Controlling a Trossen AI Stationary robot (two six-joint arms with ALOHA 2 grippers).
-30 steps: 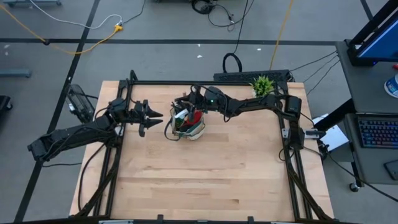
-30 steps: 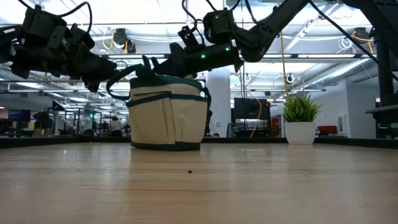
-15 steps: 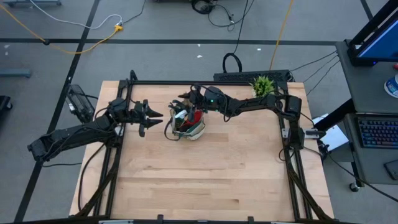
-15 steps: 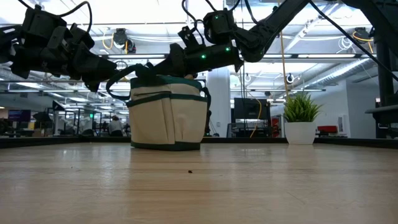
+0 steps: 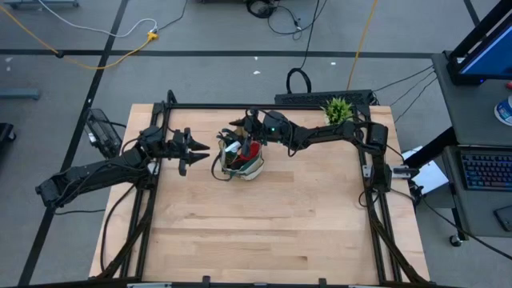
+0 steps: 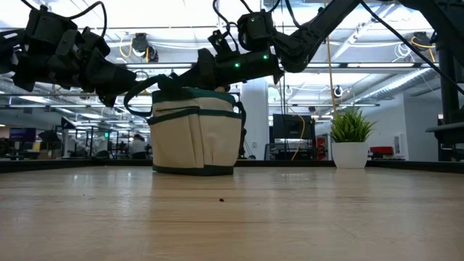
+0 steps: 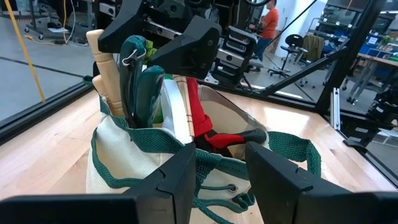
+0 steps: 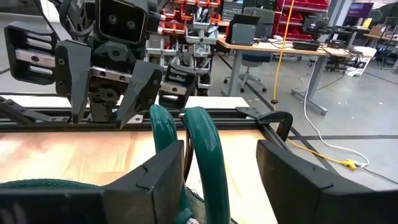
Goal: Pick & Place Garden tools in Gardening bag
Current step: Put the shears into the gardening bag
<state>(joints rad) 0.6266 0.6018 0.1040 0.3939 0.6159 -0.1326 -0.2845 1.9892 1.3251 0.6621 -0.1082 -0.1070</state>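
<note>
The beige gardening bag (image 5: 242,158) with green trim stands on the table's far middle, also in the low view (image 6: 196,134). Wooden tool handles (image 7: 101,59), green-handled pruning shears (image 7: 142,78) and a red-black glove (image 7: 214,134) stick up out of it. My right gripper (image 8: 221,180) is open over the bag's far side (image 5: 238,128), its fingers on either side of the shears' handle tops. My left gripper (image 5: 197,150) hovers open and empty just left of the bag, pointing at it (image 7: 221,180). My right gripper comes slanting down from the table's far right, its open fingers astride the shears' green handles (image 8: 202,140). One handle runs close along one finger (image 8: 165,174); I cannot tell whether they touch. The shears stand upright in the bag.
A small spiky green potted plant (image 5: 338,110) stands at the table's far right edge, also in the low view (image 6: 350,141). The black frame rails (image 5: 152,200) run along the table's sides. Bare wooden table (image 5: 264,232) lies on the near side of the bag.
</note>
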